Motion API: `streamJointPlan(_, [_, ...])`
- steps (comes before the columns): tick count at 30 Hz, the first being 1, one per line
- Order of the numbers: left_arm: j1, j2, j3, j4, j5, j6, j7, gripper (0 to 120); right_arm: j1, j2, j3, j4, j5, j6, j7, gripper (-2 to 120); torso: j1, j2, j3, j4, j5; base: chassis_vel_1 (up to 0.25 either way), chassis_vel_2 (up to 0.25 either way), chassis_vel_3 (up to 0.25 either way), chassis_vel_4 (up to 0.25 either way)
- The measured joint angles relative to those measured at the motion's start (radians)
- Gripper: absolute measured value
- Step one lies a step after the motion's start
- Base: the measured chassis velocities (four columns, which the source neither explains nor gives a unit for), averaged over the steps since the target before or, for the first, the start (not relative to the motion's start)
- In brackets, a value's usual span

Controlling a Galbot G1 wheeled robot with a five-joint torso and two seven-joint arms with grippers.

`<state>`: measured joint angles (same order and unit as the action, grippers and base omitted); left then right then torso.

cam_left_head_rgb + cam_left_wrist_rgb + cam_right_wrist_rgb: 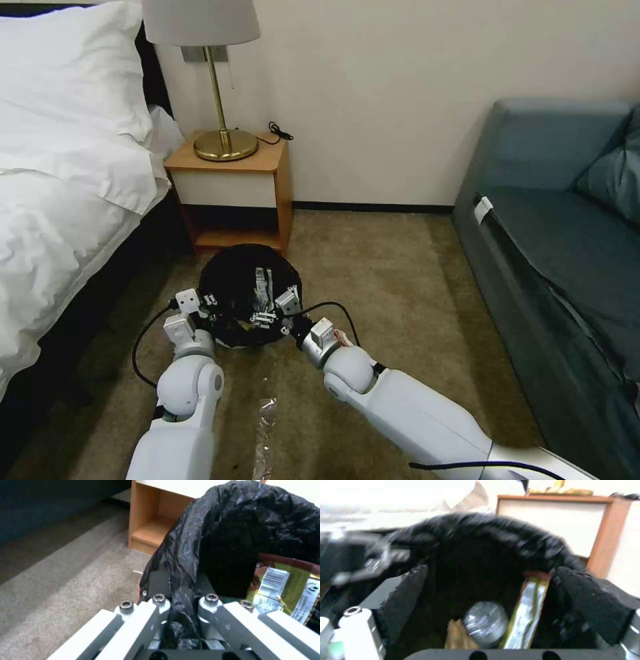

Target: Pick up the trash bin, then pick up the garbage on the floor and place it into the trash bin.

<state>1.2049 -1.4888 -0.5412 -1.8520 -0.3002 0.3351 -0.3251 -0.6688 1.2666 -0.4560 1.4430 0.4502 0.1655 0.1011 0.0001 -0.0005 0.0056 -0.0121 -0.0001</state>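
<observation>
Black-lined trash bin (pixel 241 288): left gripper (pixel 181 620) pinches rim; carpet (pixel 400 280) open rightward.

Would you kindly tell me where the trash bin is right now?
In the head view, the trash bin sits centre-left on the carpet before the nightstand, between the left pincer and right pincer.

Crinkly glossy black plastic bag (pixel 240 530), matt wooden nightstand (pixel 230 193), rough carpet (pixel 400 280)
</observation>
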Motion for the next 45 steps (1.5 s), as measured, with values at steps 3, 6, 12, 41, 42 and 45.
streamJointPlan(3, [0.001,0.001,-0.001,0.003,0.0,0.0,0.0,4,0.016,0.009,0.042,0.001,0.007,-0.003,0.001,100,0.0,0.0,0.0,0.0001,0.0,0.0,0.0,0.0,0.0])
streamJointPlan(6, [0.005,0.004,-0.007,0.005,0.0,0.0,0.001,4,0.039,0.018,0.11,-0.012,0.015,-0.013,0.005,100,0.0,0.0,0.0,0.0001,-0.0001,0.0,0.0,0.0,0.0])
streamJointPlan(12, [0.012,0.014,-0.018,-0.005,-0.01,-0.001,0.003,4,0.051,0.013,0.203,-0.084,0.014,-0.031,0.006,100,0.0,0.0,0.0,0.0002,0.0,0.0,0.0,0.0,0.0])
streamJointPlan(41, [0.04,-0.003,-0.007,-0.027,0.015,-0.004,0.004,4,-0.017,0.014,0.023,-0.527,0.017,-0.086,-0.065,100,0.0,0.0,0.0,0.0001,-0.0001,0.0,0.0,0.0,0.0])
streamJointPlan(42, [0.04,-0.007,-0.007,-0.027,0.017,-0.004,0.004,4,-0.012,0.022,0.024,-0.553,0.012,-0.078,-0.074,100,0.0,0.0,0.0,0.0,-0.0001,0.0,0.0,0.0,0.0])
streamJointPlan(45, [0.041,-0.01,-0.008,-0.026,0.02,-0.005,0.004,4,-0.004,0.033,0.027,-0.588,0.004,-0.07,-0.086,100,0.0,0.0,0.0,0.0001,0.0,0.0,0.0,0.0,0.0])
